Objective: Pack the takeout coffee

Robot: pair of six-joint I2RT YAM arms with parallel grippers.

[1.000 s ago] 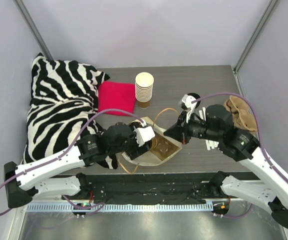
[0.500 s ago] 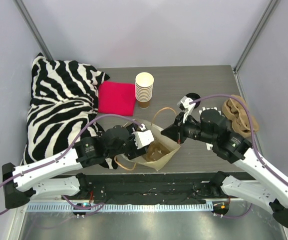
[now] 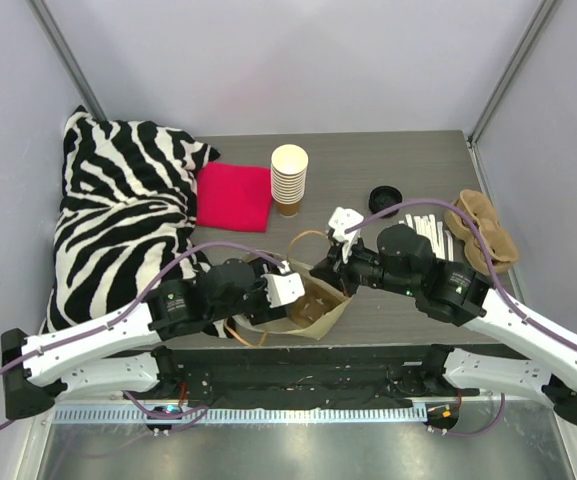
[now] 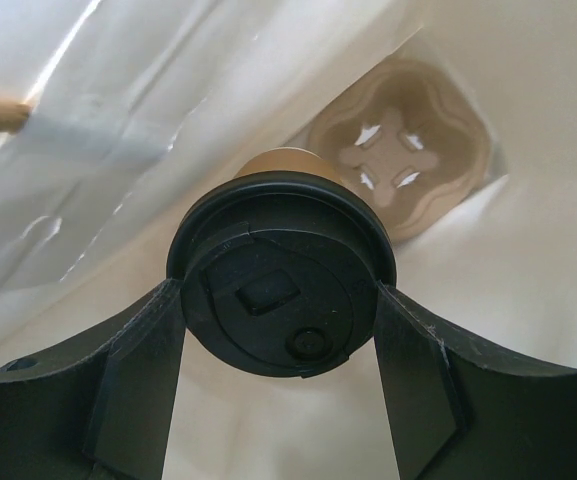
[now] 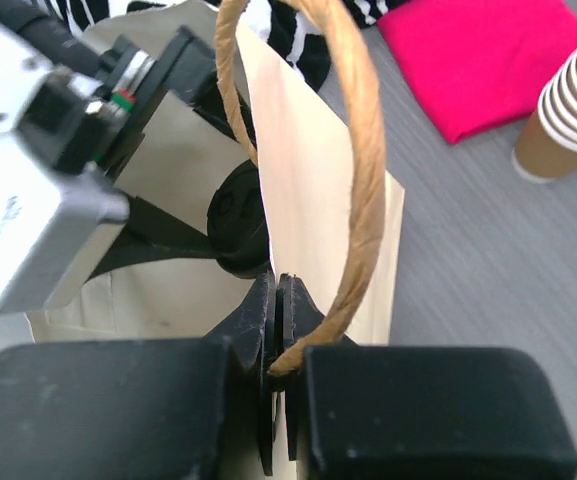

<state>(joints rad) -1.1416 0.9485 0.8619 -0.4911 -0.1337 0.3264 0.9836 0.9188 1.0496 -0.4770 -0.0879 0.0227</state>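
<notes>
The takeout coffee, a brown paper cup under a round black lid, hangs inside the cream paper bag. My left gripper is shut on it, one finger pressed to each side of the lid. Below it a brown cup carrier lies at the bag's bottom. In the top view the left gripper reaches into the bag. My right gripper is shut on the bag's rim beside its twisted paper handle. The black lid shows just behind the rim.
A stack of cream-white cups stands at the back, a red cloth to its left. A zebra pillow fills the left side. A loose black lid, white sticks and brown carriers lie at the right.
My right arm has swung left, drawing the bag's rim and handle with it. The left gripper is still in the bag with the cup. The loose lid and sticks are now uncovered.
</notes>
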